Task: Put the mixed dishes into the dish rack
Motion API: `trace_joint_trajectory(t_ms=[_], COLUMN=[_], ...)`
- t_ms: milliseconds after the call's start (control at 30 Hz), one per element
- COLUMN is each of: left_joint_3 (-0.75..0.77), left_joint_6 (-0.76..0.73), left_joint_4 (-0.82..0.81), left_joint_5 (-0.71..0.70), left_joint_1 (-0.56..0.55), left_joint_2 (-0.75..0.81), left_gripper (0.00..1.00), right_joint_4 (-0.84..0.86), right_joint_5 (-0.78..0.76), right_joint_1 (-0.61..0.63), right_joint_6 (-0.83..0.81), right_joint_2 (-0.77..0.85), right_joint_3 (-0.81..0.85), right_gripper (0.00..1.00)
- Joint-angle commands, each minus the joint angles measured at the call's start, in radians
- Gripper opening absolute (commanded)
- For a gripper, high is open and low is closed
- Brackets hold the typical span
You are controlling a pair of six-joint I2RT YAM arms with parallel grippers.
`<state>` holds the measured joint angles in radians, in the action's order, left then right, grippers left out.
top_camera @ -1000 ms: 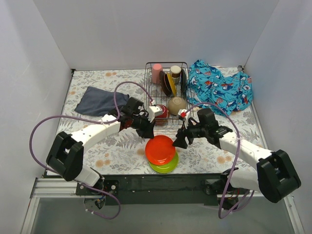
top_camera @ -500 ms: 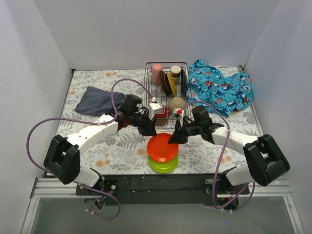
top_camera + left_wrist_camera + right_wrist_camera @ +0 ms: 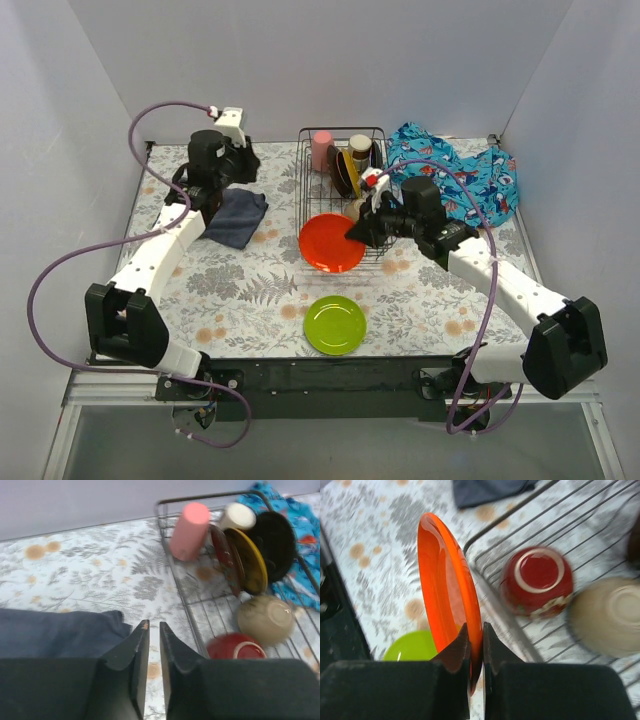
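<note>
Nearest, the green plate (image 3: 335, 325) lay flat on the desk (image 3: 250, 290). Beyond, the right end effector (image 3: 476, 630) clamped the orange plate (image 3: 331, 242) by its edge, dish rack (image 3: 341, 129) at 12 o'clock. The left end effector (image 3: 151, 630), slightly apart and empty, hung at 10 o'clock.

dark navy cloth (image 3: 240, 218): far left, crumpled | blue patterned cloth (image 3: 482, 185): far right, bunched | floral table cover (image 3: 250, 290): flat

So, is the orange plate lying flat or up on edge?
Nearly flat. The right gripper pinches the orange plate by its rim, holding it nearly level at the rack edge.
</note>
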<state>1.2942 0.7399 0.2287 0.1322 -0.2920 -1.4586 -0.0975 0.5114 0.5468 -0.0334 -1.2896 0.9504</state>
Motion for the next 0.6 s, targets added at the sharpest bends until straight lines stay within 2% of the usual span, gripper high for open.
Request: trace_joint_trajectory(t_ms=[0, 167, 200, 233, 333, 567], left_joint_3=[-0.045, -0.160, -0.179, -0.196, -0.254, -0.357], left_joint_6=[0.099, 0.223, 0.231, 0.237, 0.237, 0.346], left_joint_4=[-0.069, -0.081, -0.081, -0.091, -0.098, -0.183], left_joint_5=[-0.112, 0.012, 0.023, 0.033, 0.092, 0.155], left_joint_1=[0.027, 0.013, 0.007, -0.005, -0.039, -0.076], left_joint_2=[-0.039, -0.045, -0.037, -0.028, -0.003, 0.027], left_gripper=[0.00, 0.00, 0.00, 0.00, 0.00, 0.00], right_joint_4=[0.044, 0.180, 0.246, 0.289, 0.426, 0.417], right_joint_5=[-0.264, -0.768, -0.836, -0.981, -1.211, -1.435], right_joint_1=[0.041, 0.184, 0.206, 0.228, 0.300, 0.323], right_joint_6=[0.056, -0.002, -0.022, -0.067, -0.126, -0.051], right_joint_2=[0.009, -0.092, -0.114, -0.157, -0.259, -0.453], right_joint_3=[0.158, 0.287, 0.301, 0.312, 0.370, 0.563], right_gripper=[0.01, 0.01, 0.01, 0.01, 0.01, 0.01])
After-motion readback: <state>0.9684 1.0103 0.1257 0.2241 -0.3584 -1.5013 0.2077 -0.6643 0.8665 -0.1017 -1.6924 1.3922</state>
